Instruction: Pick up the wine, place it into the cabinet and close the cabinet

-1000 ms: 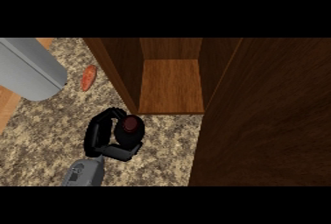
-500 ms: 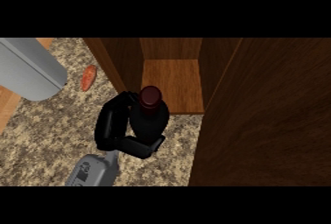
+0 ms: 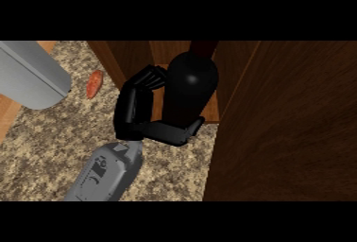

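The wine has come up off the desk since a second ago: then it stood low on the speckled top just in front of the cabinet, half a second ago it was already rising toward the opening, and now its dark body hangs in front of the cabinet's open compartment, with its neck running up toward the top of the view and into the shadow there. One hand shows, on a grey forearm that comes in from the lower edge left of centre; which arm it is cannot be settled from this single view, though its thumb lying on the right of the bottle suggests the left. That hand is closed round the wine, fingers wrapped on the bottle's left flank and the thumb hooked under and across its lower right side, so the bottle is carried and touches neither the desk nor, as far as can be seen, the shelf floor. The other hand is out of sight. The open cabinet door fills the right of the view, standing close beside the bottle. Toward the desk's far left corner lie a small orange-red thing and a grey cylinder, well apart from the work. By my reading the pick-up is done and the placing is under way; setting the bottle down and closing the door are still to come.
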